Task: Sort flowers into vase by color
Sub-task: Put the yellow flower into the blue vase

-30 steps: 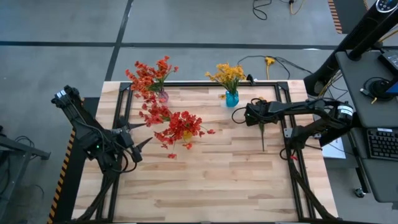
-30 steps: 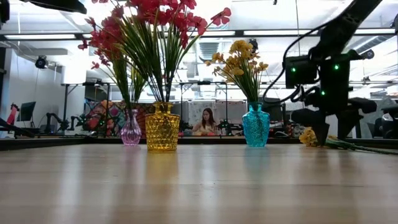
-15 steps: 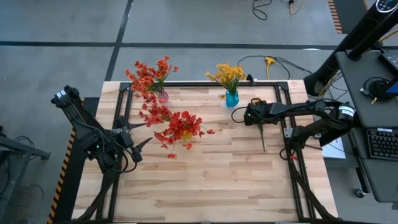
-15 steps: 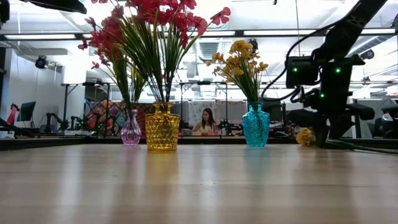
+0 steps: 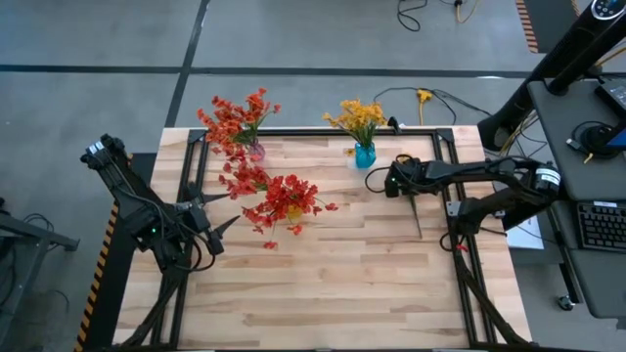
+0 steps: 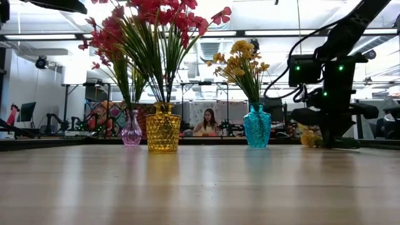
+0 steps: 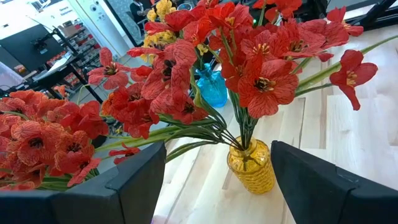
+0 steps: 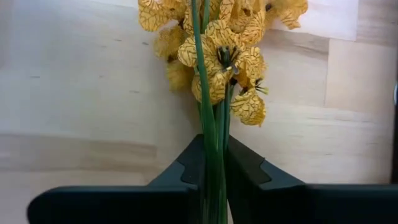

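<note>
The right gripper (image 8: 214,171) is clamping the yellow sprig's (image 8: 221,56) stem high up, just below the blooms — ready for lifting toward the blue vase (image 5: 365,154) (the left gripper (image 7: 217,186), jaws apart, is waiting by the red blooms (image 7: 249,56)).

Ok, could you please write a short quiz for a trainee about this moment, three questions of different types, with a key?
1. True or false: the right gripper is shut on the yellow flower.
2. Which vase holds yellow flowers? A pink vase; B yellow vase; C blue vase.
3. Fill in: the left gripper is ____.

Key: 1 true; 2 C; 3 open.
</note>
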Available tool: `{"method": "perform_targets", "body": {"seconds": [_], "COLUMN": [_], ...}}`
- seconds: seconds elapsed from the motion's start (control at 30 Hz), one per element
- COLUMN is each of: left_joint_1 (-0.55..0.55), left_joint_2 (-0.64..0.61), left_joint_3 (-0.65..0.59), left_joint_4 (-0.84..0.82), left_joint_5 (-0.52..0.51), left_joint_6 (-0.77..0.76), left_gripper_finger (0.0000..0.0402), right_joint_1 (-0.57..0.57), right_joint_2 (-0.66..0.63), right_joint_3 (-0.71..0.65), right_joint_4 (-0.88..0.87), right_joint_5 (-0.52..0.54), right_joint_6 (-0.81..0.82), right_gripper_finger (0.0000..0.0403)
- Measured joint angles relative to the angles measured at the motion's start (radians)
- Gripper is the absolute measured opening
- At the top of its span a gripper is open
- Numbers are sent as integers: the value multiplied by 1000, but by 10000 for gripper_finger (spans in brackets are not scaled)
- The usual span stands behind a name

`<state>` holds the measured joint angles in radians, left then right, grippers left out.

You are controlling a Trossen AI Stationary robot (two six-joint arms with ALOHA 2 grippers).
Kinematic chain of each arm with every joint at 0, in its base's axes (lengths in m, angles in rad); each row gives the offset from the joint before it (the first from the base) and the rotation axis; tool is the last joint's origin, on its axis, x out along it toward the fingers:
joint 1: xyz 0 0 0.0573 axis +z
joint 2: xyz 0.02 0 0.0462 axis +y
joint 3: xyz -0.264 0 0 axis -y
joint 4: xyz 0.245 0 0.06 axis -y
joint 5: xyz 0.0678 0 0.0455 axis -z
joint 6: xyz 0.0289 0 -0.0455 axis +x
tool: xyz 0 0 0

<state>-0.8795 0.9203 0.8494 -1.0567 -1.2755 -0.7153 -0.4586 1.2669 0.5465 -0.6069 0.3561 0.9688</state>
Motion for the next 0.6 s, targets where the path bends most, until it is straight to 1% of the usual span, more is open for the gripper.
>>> {"method": "perform_targets", "body": {"seconds": [0.13, 0.3, 0.47, 0.53, 0.6], "left_joint_1": [0, 0, 0, 0, 0], "left_joint_2": [0, 0, 0, 0, 0], "left_joint_3": [0, -1, -1, -1, -1], "left_joint_4": [0, 1, 1, 1, 1], "left_joint_5": [0, 0, 0, 0, 0], "left_joint_6": [0, -4, -7, -8, -8], "left_gripper_finger": [272, 272, 272, 272, 272], "right_joint_1": [14, 62, 153, 200, 254], "right_joint_2": [-73, -207, -353, -398, -430], "right_joint_3": [0, 0, 0, 0, 0], "right_joint_4": [-10, -9, 1, 41, 107], "right_joint_5": [-13, -21, -19, -12, 16], "right_joint_6": [14, 30, 53, 52, 35], "right_gripper_finger": [35, 35, 36, 36, 36]}}
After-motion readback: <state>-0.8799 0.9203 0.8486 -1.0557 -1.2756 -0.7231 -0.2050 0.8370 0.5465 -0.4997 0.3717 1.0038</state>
